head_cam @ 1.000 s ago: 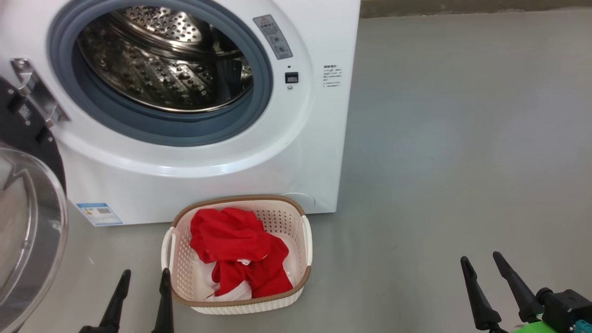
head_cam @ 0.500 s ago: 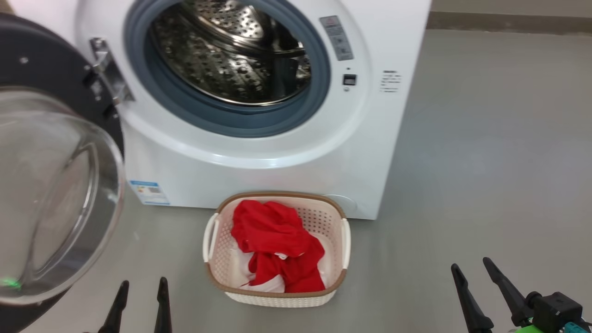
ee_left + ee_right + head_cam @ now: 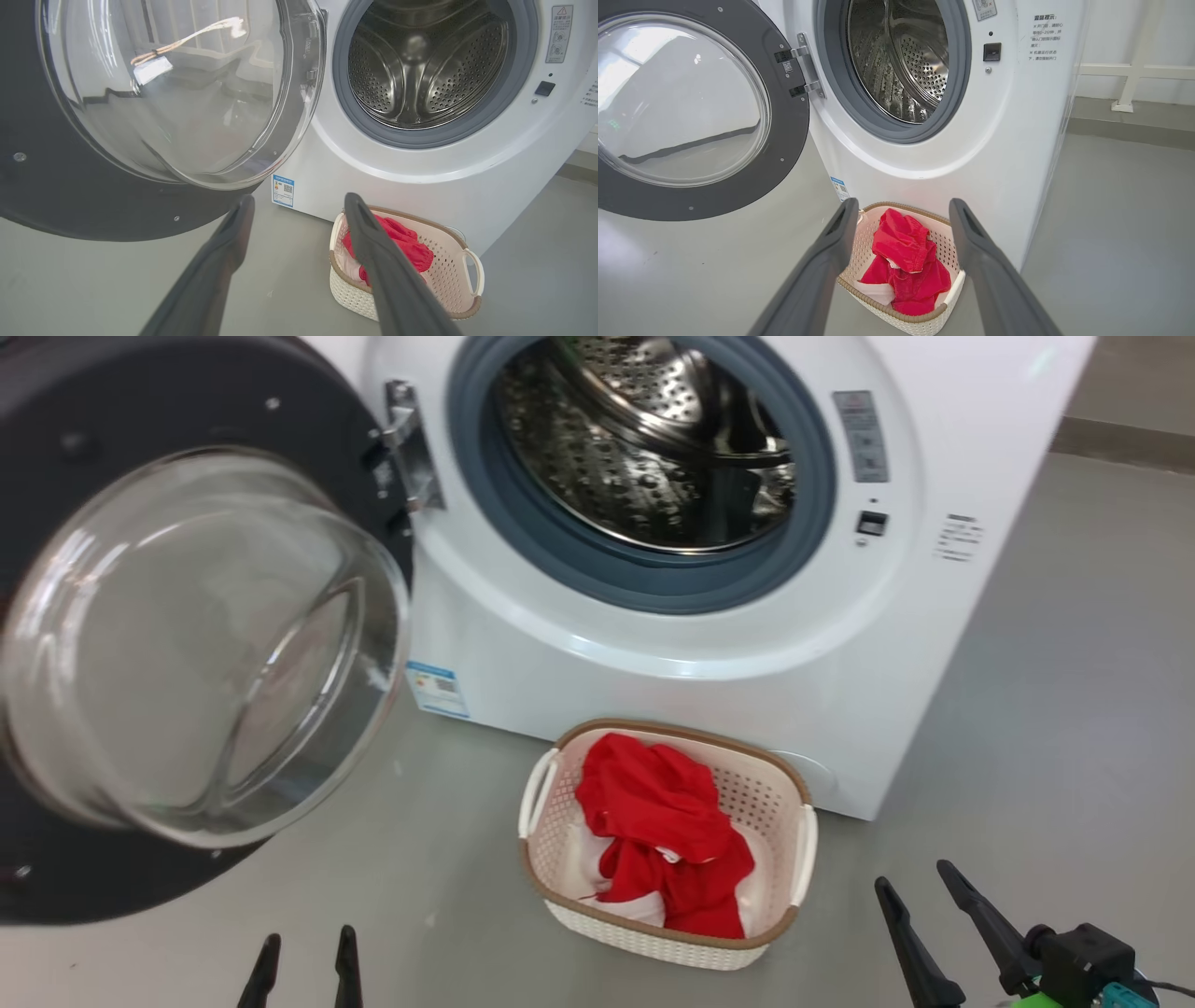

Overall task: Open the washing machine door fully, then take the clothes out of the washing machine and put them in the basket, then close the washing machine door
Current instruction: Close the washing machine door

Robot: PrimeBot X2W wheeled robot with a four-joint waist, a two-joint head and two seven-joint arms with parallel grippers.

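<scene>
The white washing machine [image 3: 728, 691] stands ahead with its steel drum [image 3: 644, 457] bare. Its door [image 3: 187, 635] hangs wide open to the left, black rim around a bulging glass bowl [image 3: 187, 93]. On the floor in front sits the cream basket [image 3: 665, 933] holding the red and white clothes [image 3: 667, 831]. My left gripper [image 3: 306, 952] is open at the bottom edge, below the door and left of the basket. My right gripper [image 3: 917, 889] is open at the lower right, just right of the basket. The door [image 3: 686, 112] and the clothes [image 3: 906, 261] also show in the right wrist view.
Grey floor [image 3: 1055, 728] spreads to the right of the machine. A small blue label [image 3: 437, 689] sits low on the machine's front. A white railing post [image 3: 1129, 79] stands against the wall behind the machine's right side.
The head camera has swung left, so machine and basket shifted right and more of the open door came into view. Both grippers stay open and low; the clothes lie in the basket as before.
</scene>
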